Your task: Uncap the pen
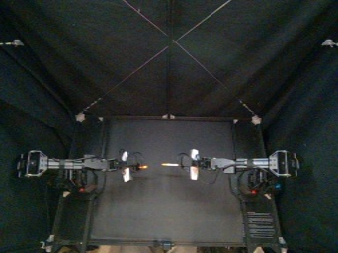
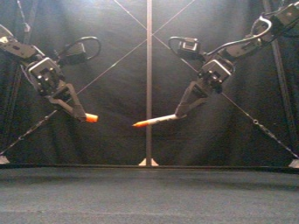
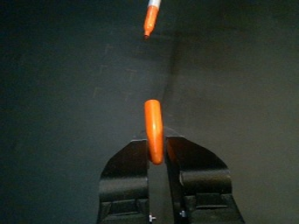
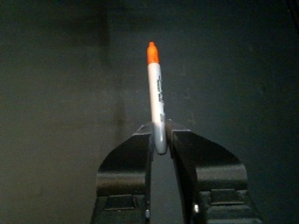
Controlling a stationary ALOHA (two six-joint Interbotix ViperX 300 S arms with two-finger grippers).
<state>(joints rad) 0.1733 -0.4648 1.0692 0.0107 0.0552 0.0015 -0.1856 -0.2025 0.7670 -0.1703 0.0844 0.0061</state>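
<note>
Over dark tabletop (image 1: 165,198): left jaws clamping orange cap (image 2: 90,117), right jaws clamping pen (image 2: 158,120); parts apart, I'm gripping firmly, avoiding drops.

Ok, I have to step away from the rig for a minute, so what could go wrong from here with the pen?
1. The left claw pinches the orange cap by one end only, high above the table; a slip would likely drop it.
2. The right claw holds the pen near its back end, most of it sticking out, so it could pivot or slide loose.
3. Its bare orange tip could mark whatever it touches.
</note>
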